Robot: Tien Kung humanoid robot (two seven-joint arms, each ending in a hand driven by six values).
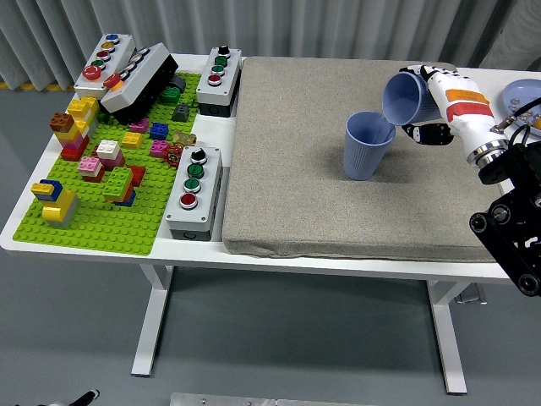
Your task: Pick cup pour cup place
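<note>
A blue cup (365, 146) stands upright on the grey mat (321, 194), right of its middle. My right hand (433, 108) is shut on a second blue cup (407, 97). It holds that cup tipped on its side, mouth pointing left and down over the standing cup's right rim. The two cups are very close at the rim; I cannot tell if they touch. No contents show. My left arm is almost out of view.
A green baseplate (101, 228) with several bricks fills the table's left. Button boxes stand at the back left (105, 61), back middle (219, 79) and beside the mat (193, 192). A blue plate (522, 95) sits at the far right edge.
</note>
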